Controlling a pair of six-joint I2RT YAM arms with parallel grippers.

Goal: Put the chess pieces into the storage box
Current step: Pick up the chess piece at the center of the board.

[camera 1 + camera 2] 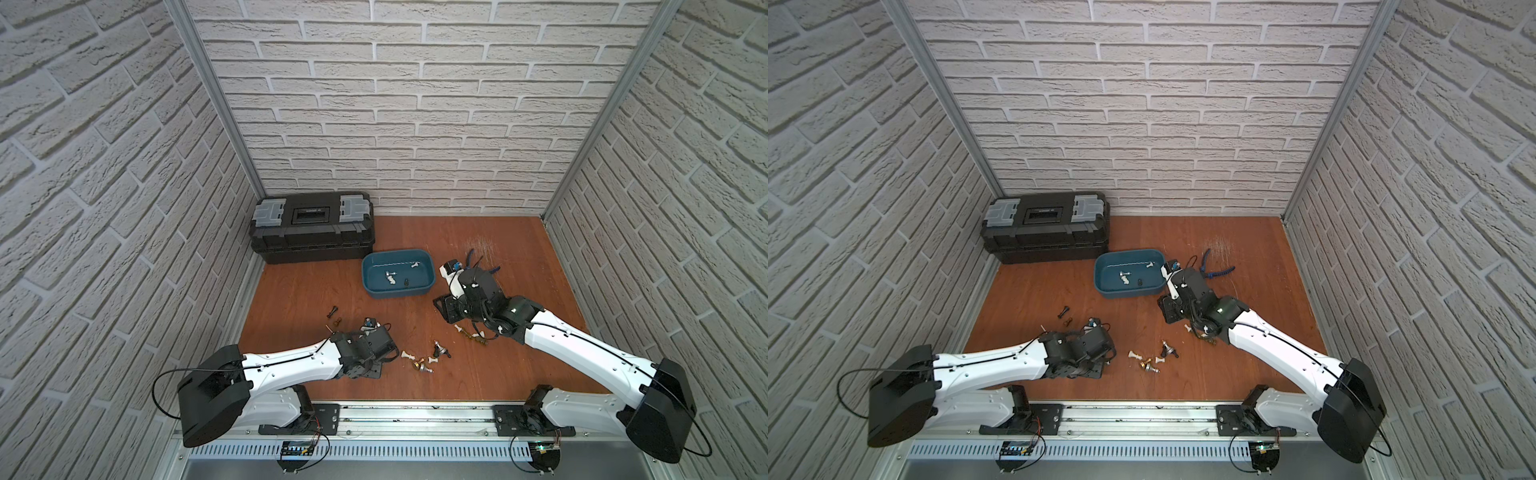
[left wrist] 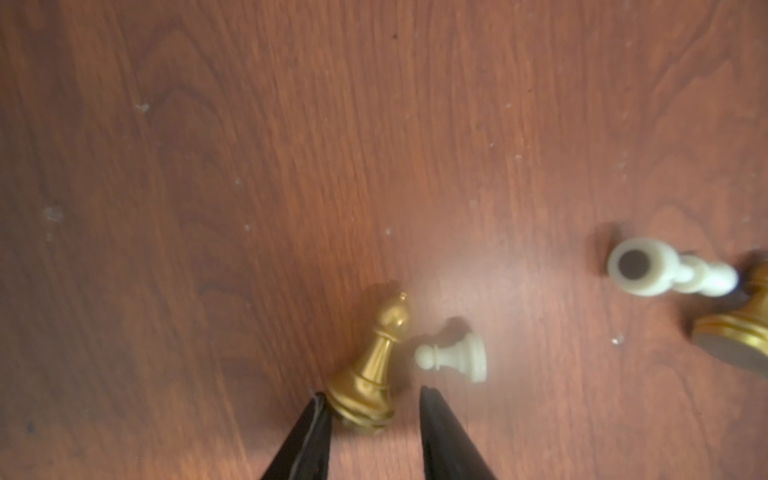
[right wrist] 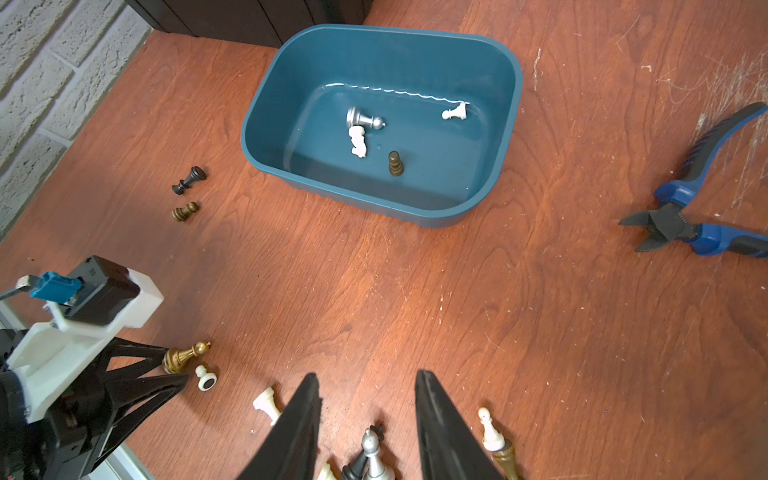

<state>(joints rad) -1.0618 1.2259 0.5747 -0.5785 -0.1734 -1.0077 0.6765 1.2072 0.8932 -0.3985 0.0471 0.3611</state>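
We read clock directions on the table (image 1: 490,374) as in both top views, with 12 o'clock at the rear wall.

**Left claw** (image 2: 371,409): It sits low over the table, at 7 o'clock from the storage box (image 3: 494,137). The jaws stand apart. A gold bishop (image 2: 374,365) lies on its side with its base between them. One finger (image 2: 303,449) touches the base and the other stands clear, so the claw clamps nothing. A white pawn (image 2: 455,357) lies just beside the bishop.

**Right claw** (image 3: 365,374): It is at 4 o'clock from the storage box, with jaws apart and holding nothing. In the right wrist view a silver piece (image 3: 372,451) and a black piece (image 3: 355,467) show between its fingers. Neither finger touches them.

**Chess pieces on the table**: We find a loose group (image 1: 408,355) at 6 o'clock from the storage box, between the two claws. Two dark pieces (image 3: 189,179) lie at 8 o'clock from it.

**Storage box**: It stands just to the 12 o'clock side of the table centre. It holds four pieces:
- a silver pawn (image 3: 363,118) on its side
- a white knight (image 3: 357,141) just beside the silver pawn
- a small white piece (image 3: 455,112) near the far wall
- a dark pawn (image 3: 395,163), standing

**Beyond**: The pliers (image 3: 669,220) lie at 3 o'clock from the box. The black toolbox (image 1: 311,232) stands at 10 o'clock, against the rear wall.
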